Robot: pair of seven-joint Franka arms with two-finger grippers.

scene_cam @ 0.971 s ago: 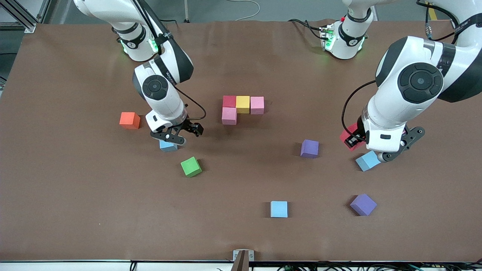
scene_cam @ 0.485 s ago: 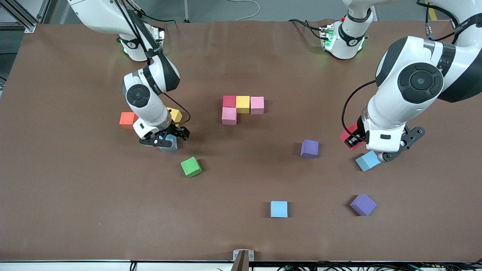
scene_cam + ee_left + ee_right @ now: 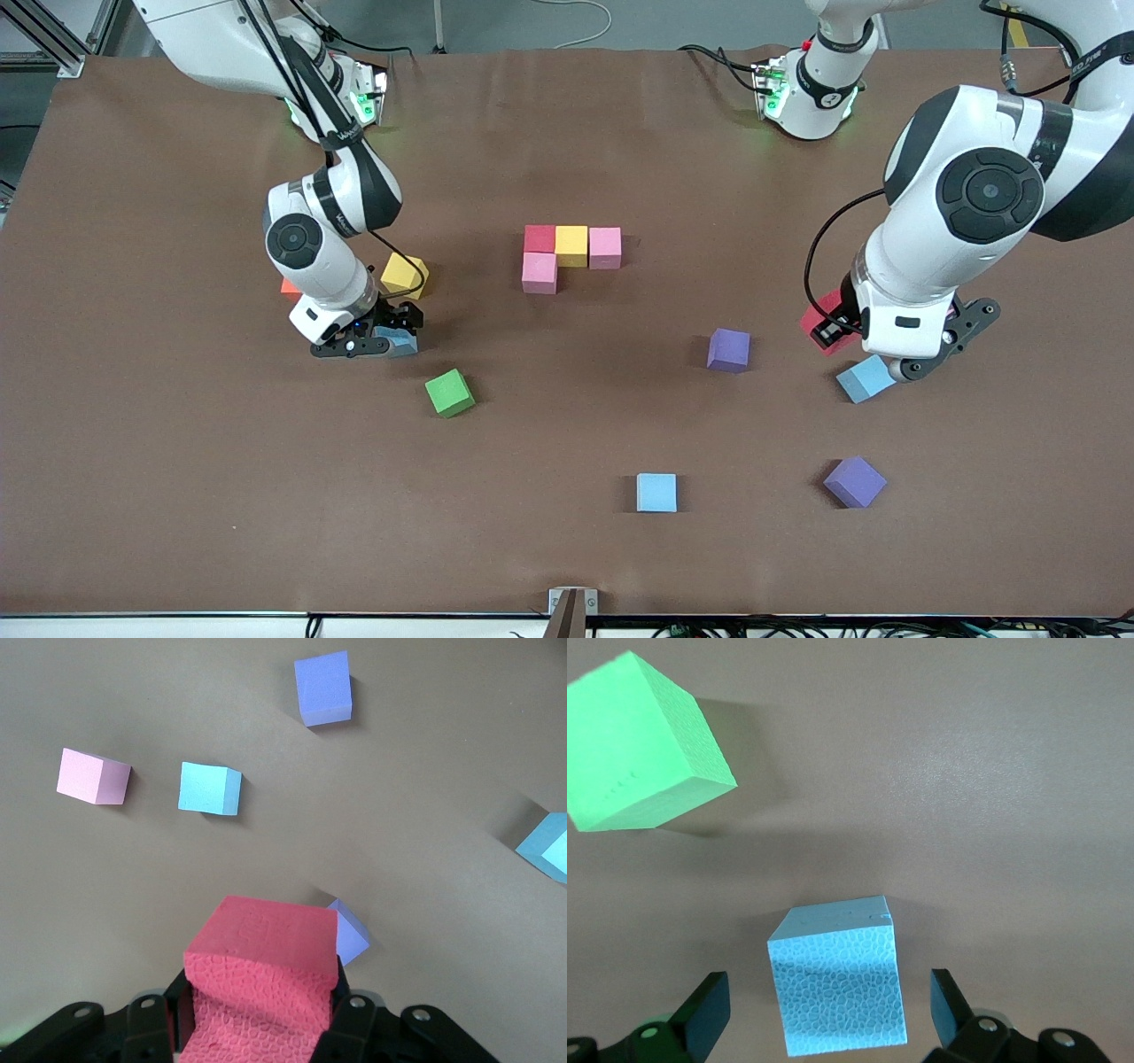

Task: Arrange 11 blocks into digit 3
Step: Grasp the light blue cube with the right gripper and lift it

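Four blocks sit joined mid-table: red (image 3: 539, 238), yellow (image 3: 571, 245) and pink (image 3: 605, 247) in a row, with a second pink (image 3: 539, 272) against the red one, on its side nearer the front camera. My right gripper (image 3: 376, 344) is low and open, one finger on each side of a light blue block (image 3: 400, 343), which also shows in the right wrist view (image 3: 837, 988) with gaps between it and both fingers. My left gripper (image 3: 831, 326) is shut on a red block (image 3: 266, 948) and hangs still by another light blue block (image 3: 866, 378).
Loose blocks lie around: yellow (image 3: 405, 276), green (image 3: 449, 392), purple (image 3: 728, 349), another purple (image 3: 855, 481) and light blue (image 3: 656, 493). An orange block (image 3: 288, 285) is mostly hidden by the right arm. The brown mat (image 3: 567, 549) covers the table.
My right gripper has slid toward the right arm's end of the table and come down around the light blue block, uncovering the yellow block and hiding the orange one. The left arm has not moved.
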